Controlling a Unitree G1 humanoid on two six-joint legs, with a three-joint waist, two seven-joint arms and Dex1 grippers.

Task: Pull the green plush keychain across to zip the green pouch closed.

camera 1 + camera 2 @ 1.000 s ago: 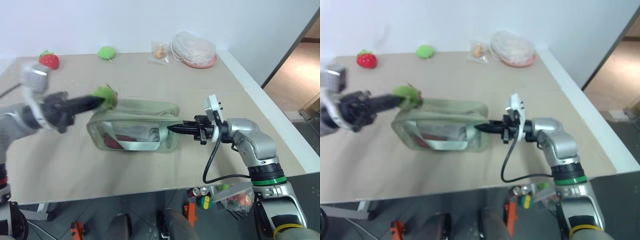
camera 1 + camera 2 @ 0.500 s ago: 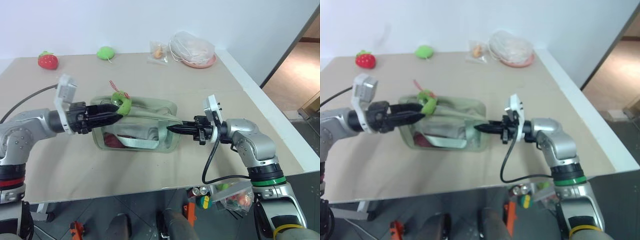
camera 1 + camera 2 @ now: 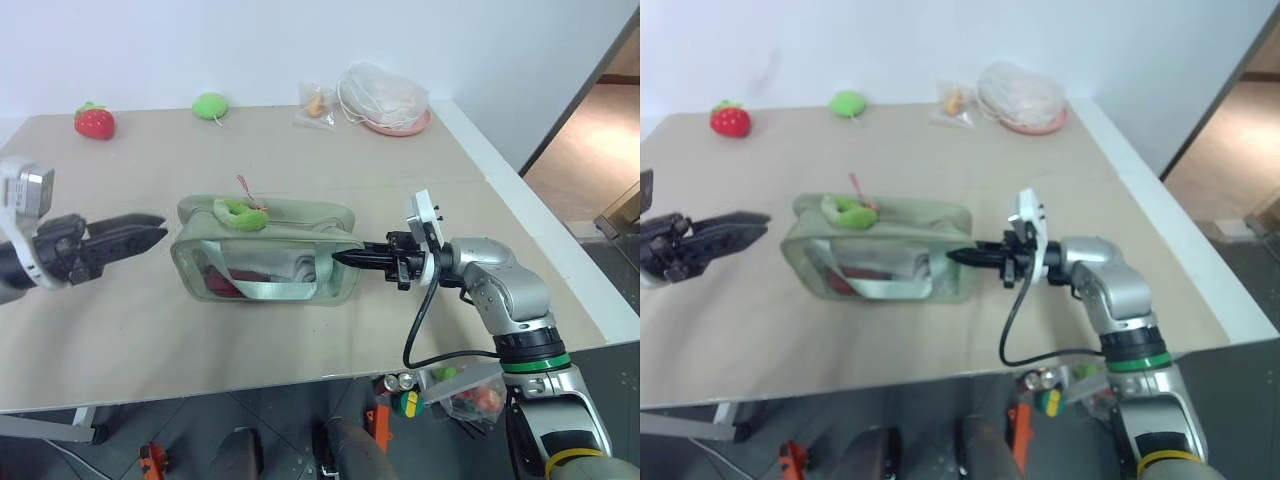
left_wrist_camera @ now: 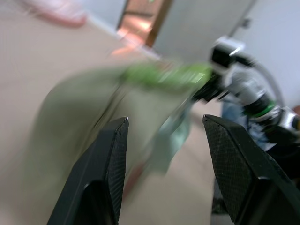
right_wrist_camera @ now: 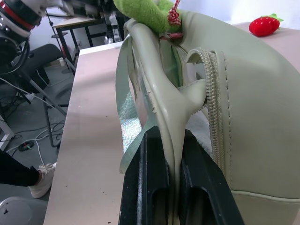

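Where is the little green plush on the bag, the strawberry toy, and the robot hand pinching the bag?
green plush keychain (image 3: 238,211): left eye view, middle of its plush body.
strawberry toy (image 3: 94,120): left eye view, its red body.
right gripper (image 3: 340,258): left eye view, fingertips pinching the green pouch (image 3: 300,215) end.

Green pouch: sage-green fabric, clear front panel, red contents seen through it. Green plush keychain on top of the pouch: lime green, pinkish-red cord. Beyond the pouch: red strawberry plush, green plush ball, pink plate. Table: plain beige.
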